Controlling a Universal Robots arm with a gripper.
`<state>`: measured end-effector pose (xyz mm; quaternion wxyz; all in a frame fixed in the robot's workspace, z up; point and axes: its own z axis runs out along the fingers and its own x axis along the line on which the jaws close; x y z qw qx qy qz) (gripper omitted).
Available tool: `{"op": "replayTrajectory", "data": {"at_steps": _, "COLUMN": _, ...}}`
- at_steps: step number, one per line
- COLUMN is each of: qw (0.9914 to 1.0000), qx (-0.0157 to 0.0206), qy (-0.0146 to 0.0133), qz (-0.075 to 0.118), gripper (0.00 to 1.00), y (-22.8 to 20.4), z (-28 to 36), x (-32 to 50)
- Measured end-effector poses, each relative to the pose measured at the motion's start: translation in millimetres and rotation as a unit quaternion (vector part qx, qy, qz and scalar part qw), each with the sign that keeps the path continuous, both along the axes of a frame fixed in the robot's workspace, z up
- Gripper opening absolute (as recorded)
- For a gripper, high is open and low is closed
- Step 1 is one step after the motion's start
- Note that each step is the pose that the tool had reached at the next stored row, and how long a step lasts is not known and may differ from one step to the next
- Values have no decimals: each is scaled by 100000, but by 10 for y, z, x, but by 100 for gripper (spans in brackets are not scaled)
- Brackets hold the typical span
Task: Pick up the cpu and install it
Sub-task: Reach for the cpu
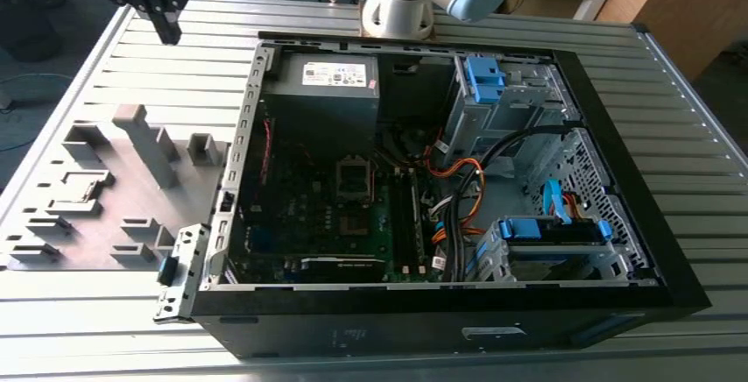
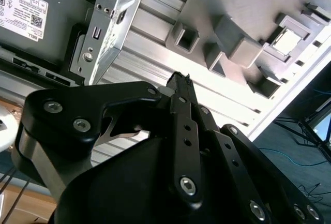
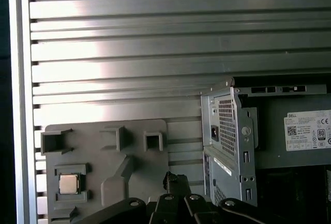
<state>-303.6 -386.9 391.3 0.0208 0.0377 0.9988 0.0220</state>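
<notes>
The cpu (image 3: 69, 183) is a small pale silver square lying flat in a pocket of the grey holder block (image 3: 132, 146); it also shows in the second wrist view as the cpu (image 2: 286, 40) and in the exterior view as the cpu (image 1: 80, 191). My black gripper (image 1: 170, 30) hangs high over the slatted table at the exterior view's far left, beyond the holder block and apart from the cpu. Its fingers (image 2: 181, 100) lie together with nothing between them; the gripper (image 3: 176, 178) points toward the block's edge. The dark square socket (image 1: 354, 176) sits on the board inside the open computer case (image 1: 251, 128).
The labelled power-supply box (image 1: 339, 80) fills the case's far corner, with drive cages (image 1: 503, 102) and cables (image 1: 462, 189) on the exterior view's right. The arm's base (image 1: 398, 10) stands behind the case. Raised posts (image 1: 146, 141) rise from the holder block on the slatted table (image 1: 140, 75).
</notes>
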Motion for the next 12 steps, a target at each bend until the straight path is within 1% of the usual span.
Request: {"op": "replayTrajectory", "data": {"at_steps": 12, "qw": 100000, "qx": 0, "qy": -10, "qz": -1, "gripper": 11, "y": 0, "z": -1, "x": -122}}
